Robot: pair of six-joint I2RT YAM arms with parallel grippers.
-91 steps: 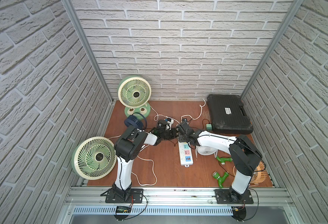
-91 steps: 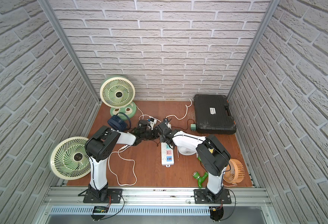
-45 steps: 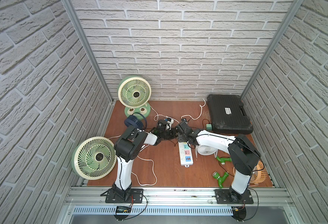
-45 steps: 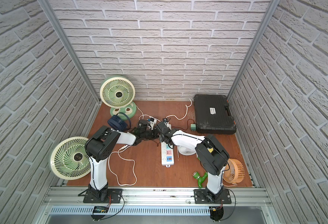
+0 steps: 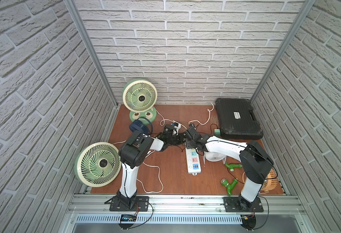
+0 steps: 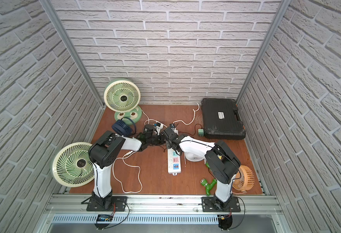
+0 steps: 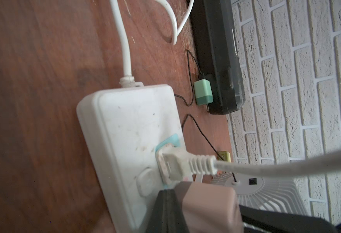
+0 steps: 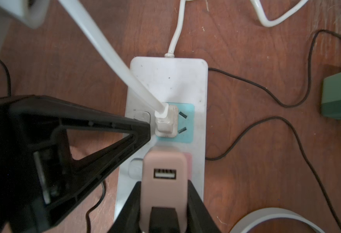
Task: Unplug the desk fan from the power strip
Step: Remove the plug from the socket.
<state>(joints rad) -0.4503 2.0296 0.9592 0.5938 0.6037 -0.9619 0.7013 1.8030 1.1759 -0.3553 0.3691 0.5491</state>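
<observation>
We've got the power strip (image 8: 166,80) lying flat mid-surface (image 5: 175,181), running front to back. In both top views its far end sits under the two grippers.

The right gripper (image 8: 163,182) is clamped narrow around the pink adapter (image 8: 163,159), one finger on each flank, with the adapter seated in the pink socket. We read that as the pull grip: squeeze the body, draw straight out.

The left gripper (image 8: 144,129) is fully closed and holds nothing. Its tip appears to rest on the strip just beside the white plug (image 8: 166,123) in the blue socket (image 8: 186,121). That's likely a hold-down so the strip doesn't lift with the adapter.

The white plug's flat lead rises steeply off the strip. The adapter's USB port looks empty in the right wrist view, and the leads are too tangled to trace, so we can't tell which plug feeds which fan.

Count:
- strip: one, with two plugs in it
- fans: five
  - green fan at the back wall (image 5: 140,94)
  - green fan at the left edge (image 5: 100,164)
  - navy fan (image 5: 138,126)
  - white fan (image 5: 213,158), lying beside the strip
  - orange fan (image 6: 244,177), right front
- mint charger (image 7: 203,91): one, unplugged, just beside the black case (image 5: 237,119)
- black case: one
- green fittings: two (image 5: 233,165) (image 5: 229,184), near the right front
</observation>
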